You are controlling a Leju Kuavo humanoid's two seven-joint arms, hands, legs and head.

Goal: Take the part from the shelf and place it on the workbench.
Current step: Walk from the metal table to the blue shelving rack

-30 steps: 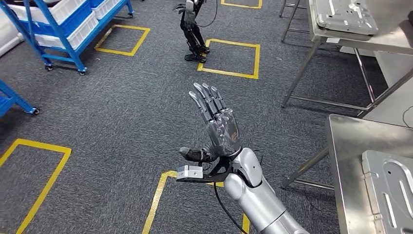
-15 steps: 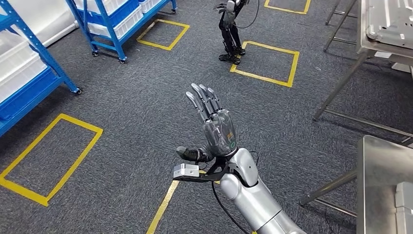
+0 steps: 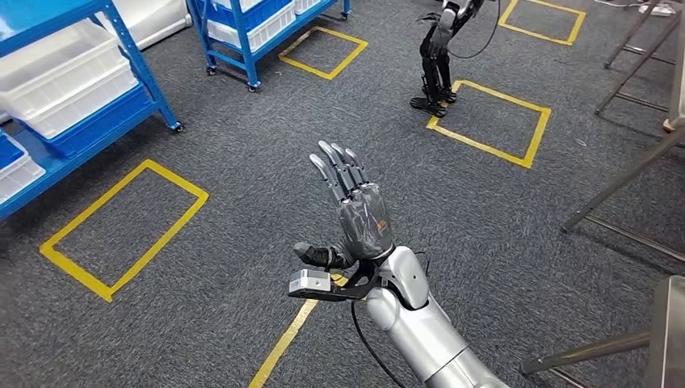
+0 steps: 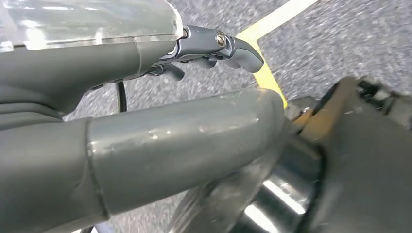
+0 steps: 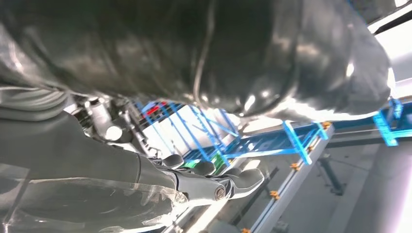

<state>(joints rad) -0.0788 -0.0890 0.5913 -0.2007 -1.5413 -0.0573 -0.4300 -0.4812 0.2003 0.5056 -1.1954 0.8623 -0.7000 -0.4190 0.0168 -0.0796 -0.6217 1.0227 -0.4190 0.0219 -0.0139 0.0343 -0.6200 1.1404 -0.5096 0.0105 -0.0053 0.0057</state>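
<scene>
Your right robot hand [image 3: 355, 214] is raised upright in the head view. Its dark, segmented metal fingers [image 3: 335, 170] are straight, lightly fanned and apart, and its thumb juts sideways. It holds nothing. The back of the hand is a glossy grey shell on a smooth, rounded silver forearm. A small silver box-shaped camera [image 3: 309, 283] sits on a black bracket just beside the wrist.

The left robot hand [image 4: 145, 141] appears in its own wrist view as a thick, matte grey thumb with scuffed metal fingers [image 4: 240, 51] beyond it. You cannot tell from that view whether it is spread or closed.

Ahead and to the left of the raised hand, well apart from it, stands the blue tubular-steel shelf on castors [image 3: 137, 61]. It carries white ribbed plastic bins [image 3: 65, 77]. You cannot make out the part among them.

The coarse grey carpet floor [image 3: 242, 186] is marked with yellow tape squares [image 3: 121, 226]. A brushed-steel counter [image 3: 670, 331] shows its corner to the right, below the level of the hand. Farther ahead are the dark legs of another robot [image 3: 436, 56].
</scene>
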